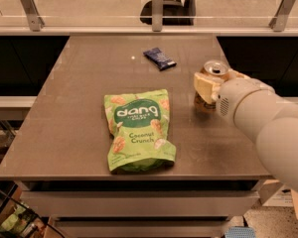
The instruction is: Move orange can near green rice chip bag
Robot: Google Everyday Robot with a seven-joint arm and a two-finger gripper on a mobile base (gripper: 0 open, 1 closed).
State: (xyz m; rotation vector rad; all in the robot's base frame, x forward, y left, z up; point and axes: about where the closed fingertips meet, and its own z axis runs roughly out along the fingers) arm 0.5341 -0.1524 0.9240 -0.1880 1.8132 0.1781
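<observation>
Hand (214, 88) clamped on upright orange can (215, 68) | right of green rice chip bag (139, 130)

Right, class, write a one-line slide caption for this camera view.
Robot hand grips the orange can at the right edge of the table, apart from the green rice chip bag.

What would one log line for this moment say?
gripper: right side of table, shut on orange can | can: upright, image-right of green rice chip bag, apart | dark blue snack bar: far side
</observation>
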